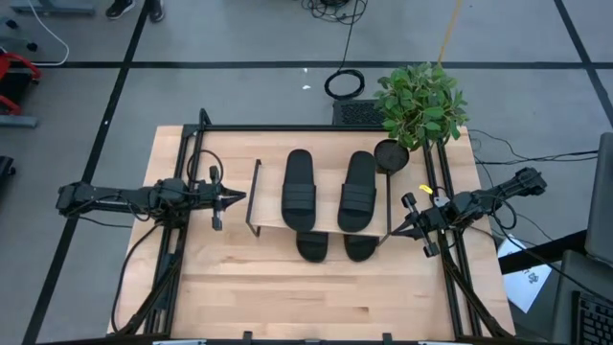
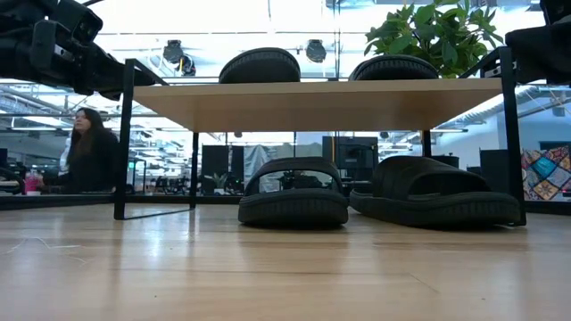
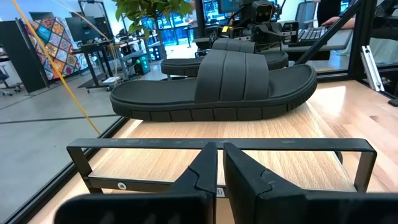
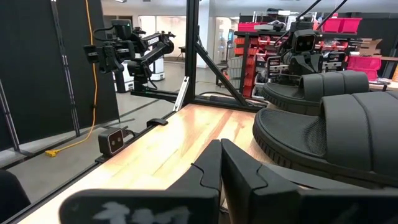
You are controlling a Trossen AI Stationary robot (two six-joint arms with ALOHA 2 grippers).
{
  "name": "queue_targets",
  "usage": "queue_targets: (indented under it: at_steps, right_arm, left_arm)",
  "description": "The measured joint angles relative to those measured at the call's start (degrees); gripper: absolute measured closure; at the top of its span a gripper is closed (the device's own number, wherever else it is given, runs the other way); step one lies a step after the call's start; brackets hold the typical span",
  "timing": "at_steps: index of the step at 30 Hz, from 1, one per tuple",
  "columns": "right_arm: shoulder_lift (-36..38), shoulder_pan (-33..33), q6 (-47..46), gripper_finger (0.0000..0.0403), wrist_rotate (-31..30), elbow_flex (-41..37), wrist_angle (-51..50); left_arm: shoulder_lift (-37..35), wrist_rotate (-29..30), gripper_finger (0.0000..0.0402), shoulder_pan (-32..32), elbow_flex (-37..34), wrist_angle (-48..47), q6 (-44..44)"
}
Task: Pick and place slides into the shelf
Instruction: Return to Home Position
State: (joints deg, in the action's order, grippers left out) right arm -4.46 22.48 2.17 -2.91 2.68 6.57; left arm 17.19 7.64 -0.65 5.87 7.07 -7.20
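Observation:
The shelf stands mid-table, its light wood board on a thin black frame. Two black slides lie soles down on the board. Two more slides sit soles down under the board, their ends poking out past its near edge. My left gripper hovers shut just off the shelf's left end, pointing level at it. My right gripper hovers shut at the shelf's right near corner. Neither touches anything.
A potted plant and a round black object stand at the table's far right corner. Black frame rails run along the table's sides. Bare tabletop lies on the near side. A person sits in the room behind.

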Motion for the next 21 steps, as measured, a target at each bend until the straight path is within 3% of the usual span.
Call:
queue_targets:
  at_steps: [12,21]
  right_arm:
    - [0.0,0.0,0.0,0.0403,0.0,0.0,0.0]
    - [0.0,0.0,0.0,0.0403,0.0,0.0,0.0]
  left_arm:
    - [0.0,0.0,0.0400,0.0,0.0,0.0,0.0]
    - [0.0,0.0,0.0377,0.0,0.0,0.0,0.0]
